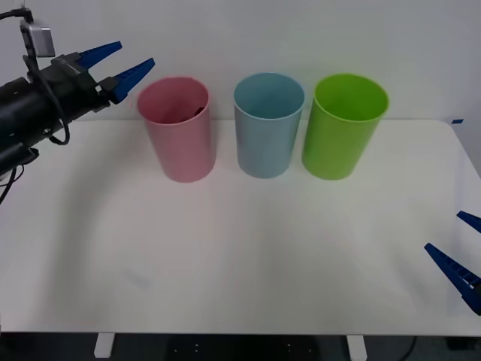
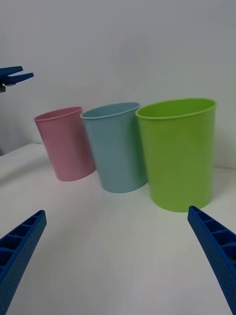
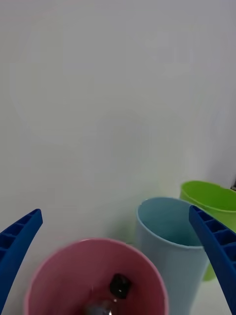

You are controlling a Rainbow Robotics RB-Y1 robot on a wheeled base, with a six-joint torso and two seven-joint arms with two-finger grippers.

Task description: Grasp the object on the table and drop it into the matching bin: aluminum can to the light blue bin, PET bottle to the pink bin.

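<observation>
The PET bottle (image 3: 117, 290) was seen lying inside the pink bin (image 1: 177, 131), below and just ahead of the left gripper (image 1: 124, 64), whose fingers were spread apart and empty. The right gripper (image 1: 460, 252) was held low over the table (image 1: 240, 256), released, well apart from the bins.

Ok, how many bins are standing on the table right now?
3, in one row at the table's back: pink bin on the left, light blue bin in the middle, lime green bin on the right.
</observation>
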